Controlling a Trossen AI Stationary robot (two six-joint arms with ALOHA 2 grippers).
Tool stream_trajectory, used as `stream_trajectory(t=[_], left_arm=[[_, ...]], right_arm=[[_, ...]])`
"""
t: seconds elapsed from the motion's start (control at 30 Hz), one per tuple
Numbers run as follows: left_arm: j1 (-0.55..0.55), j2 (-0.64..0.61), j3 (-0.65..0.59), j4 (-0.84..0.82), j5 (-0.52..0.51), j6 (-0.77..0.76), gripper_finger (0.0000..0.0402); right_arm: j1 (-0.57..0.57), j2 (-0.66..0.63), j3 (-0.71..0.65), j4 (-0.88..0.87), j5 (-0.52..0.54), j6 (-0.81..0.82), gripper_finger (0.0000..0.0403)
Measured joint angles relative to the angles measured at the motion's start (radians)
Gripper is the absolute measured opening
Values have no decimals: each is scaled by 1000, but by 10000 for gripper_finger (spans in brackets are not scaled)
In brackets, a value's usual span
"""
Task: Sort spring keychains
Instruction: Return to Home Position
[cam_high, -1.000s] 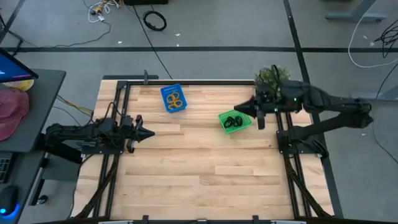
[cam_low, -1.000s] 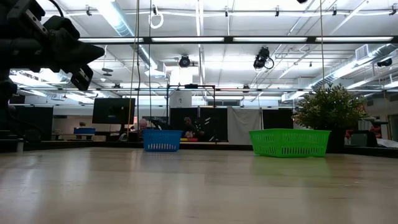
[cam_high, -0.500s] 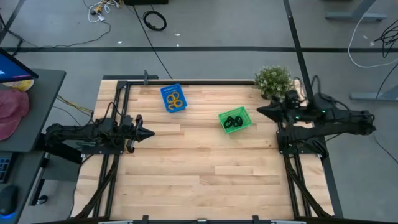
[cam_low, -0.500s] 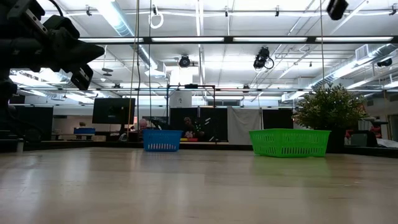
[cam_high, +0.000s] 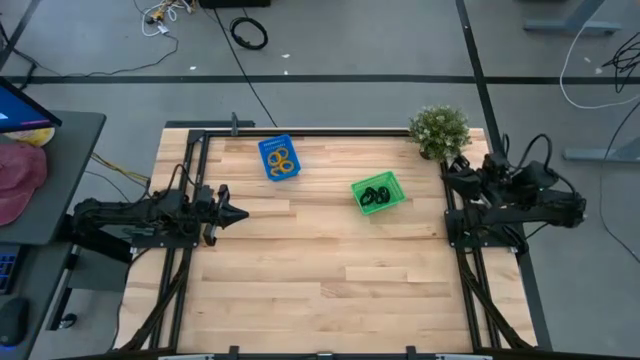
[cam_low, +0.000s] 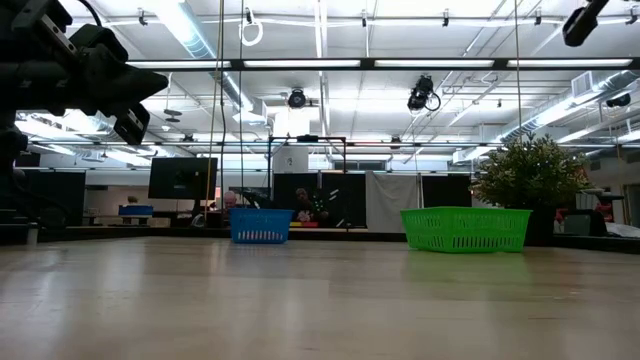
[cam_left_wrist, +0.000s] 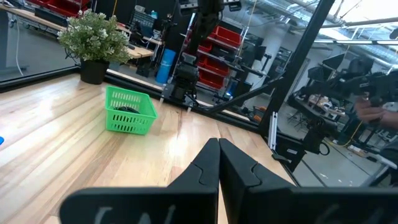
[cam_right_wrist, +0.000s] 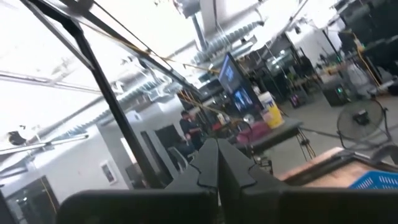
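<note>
Orange spring keychains (cam_high: 281, 159) lie in a blue bin (cam_high: 266, 148) at the table's far left. Black spring keychains (cam_high: 376, 194) lie in a green bin (cam_high: 395, 190) toward the far right; the left wrist view shows this green bin (cam_left_wrist: 129, 112) too. My left gripper (cam_high: 243, 214) is shut, level, over the table's left side, holding nothing. My right gripper (cam_high: 445, 172) is shut and empty, pulled back over the table's right edge, tipped a little upward.
A potted plant (cam_high: 439, 130) stands at the far right corner, close to my right arm. Black frame rails (cam_high: 180, 270) run along both sides of the table. The wooden tabletop (cam_high: 320, 280) is bare in the middle and near part.
My right gripper has drawn back from over the green bin toward the table's right edge, sinking and tipping from pointing slightly downward to pointing slightly upward. It stays shut and carries nothing. The bins and keychains have kept their places.
</note>
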Motion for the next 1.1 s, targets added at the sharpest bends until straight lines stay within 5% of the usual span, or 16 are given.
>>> stream_trajectory(t=[0.43, 0.93, 1.1], left_arm=[[0, 0, 0, 0, -1, 0, 3], [0, 0, 0, 0, 0, 0, 3], [0, 0, 0, 0, 0, 0, 3]], right_arm=[[0, -77, -110, 120, -64, -55, 0], [0, -78, -440, 594, -46, -54, 0], [0, -78, -442, 567, -32, -100, 0]])
